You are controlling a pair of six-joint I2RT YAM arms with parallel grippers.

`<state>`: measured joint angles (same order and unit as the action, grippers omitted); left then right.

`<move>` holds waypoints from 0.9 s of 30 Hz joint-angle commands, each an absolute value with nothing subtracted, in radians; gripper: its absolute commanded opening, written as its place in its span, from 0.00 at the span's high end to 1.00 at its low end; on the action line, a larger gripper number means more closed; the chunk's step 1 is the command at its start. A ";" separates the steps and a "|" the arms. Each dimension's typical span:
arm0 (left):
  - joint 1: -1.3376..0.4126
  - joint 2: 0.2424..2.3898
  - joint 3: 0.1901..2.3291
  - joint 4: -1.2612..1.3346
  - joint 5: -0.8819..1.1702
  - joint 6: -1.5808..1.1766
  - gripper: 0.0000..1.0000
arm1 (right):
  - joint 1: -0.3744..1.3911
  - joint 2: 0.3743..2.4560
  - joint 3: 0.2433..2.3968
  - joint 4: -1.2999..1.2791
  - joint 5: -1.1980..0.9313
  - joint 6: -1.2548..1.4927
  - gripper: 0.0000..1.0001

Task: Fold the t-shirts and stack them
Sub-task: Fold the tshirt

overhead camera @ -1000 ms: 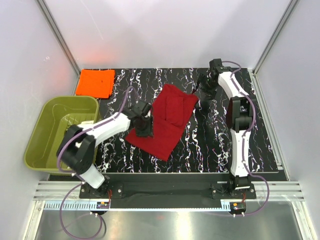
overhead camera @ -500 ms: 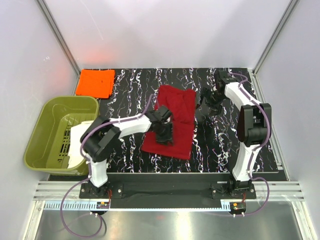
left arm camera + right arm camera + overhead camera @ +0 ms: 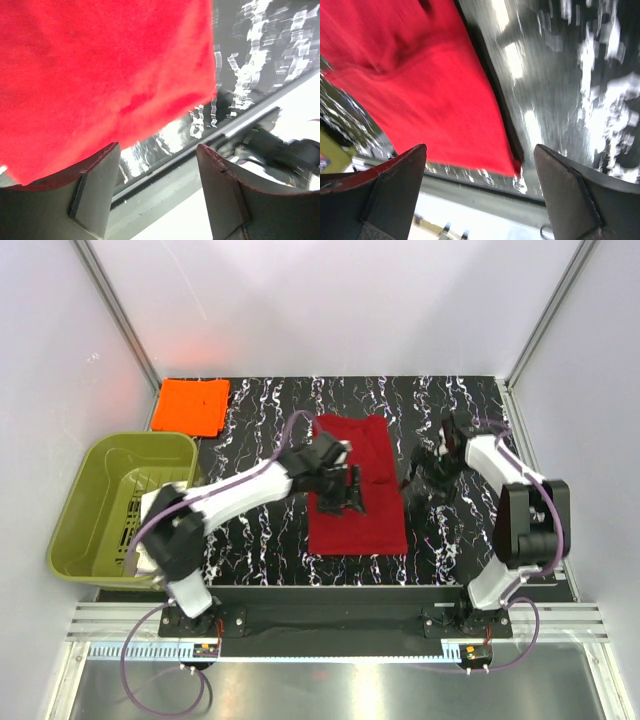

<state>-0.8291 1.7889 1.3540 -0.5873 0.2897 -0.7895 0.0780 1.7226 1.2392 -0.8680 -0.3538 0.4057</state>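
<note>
The dark crimson red t-shirt [image 3: 356,490] lies flat as a folded rectangle in the middle of the black marbled table [image 3: 250,420]. It also shows in the left wrist view [image 3: 100,75] and in the right wrist view [image 3: 425,90]. My left gripper [image 3: 350,490] hovers over the shirt's middle, open and empty. My right gripper [image 3: 425,468] is open and empty just right of the shirt's right edge. The bright orange t-shirt [image 3: 191,405] lies folded at the table's far left corner.
An olive-green plastic tub [image 3: 115,505] stands off the table's left edge, with something white in it. A metal rail runs along the near edge by the arm bases. White walls close in the back and both sides.
The red shirt has swung from a tilted lie to a straight upright rectangle and shifted right. My left gripper moved right over it. My right gripper came nearer and down from the far right.
</note>
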 commanded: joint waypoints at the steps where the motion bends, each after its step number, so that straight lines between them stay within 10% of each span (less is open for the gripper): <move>1: -0.770 1.586 1.208 -0.655 0.268 -0.797 0.34 | 0.080 1.584 1.100 -0.902 -0.413 0.481 0.06; 13: -0.640 1.433 0.799 -0.496 0.318 -0.963 0.40 | 0.081 1.261 0.671 -0.732 -0.526 0.699 0.35; 27: -0.638 1.477 0.634 -0.282 0.391 -1.092 0.39 | 0.080 1.327 0.546 -0.537 -0.534 0.736 0.34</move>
<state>-0.6384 1.4597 0.6655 -0.3832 0.3511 -1.0454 0.0784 1.3289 0.5556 -0.6235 -0.5144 0.7090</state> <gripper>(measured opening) 0.613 0.664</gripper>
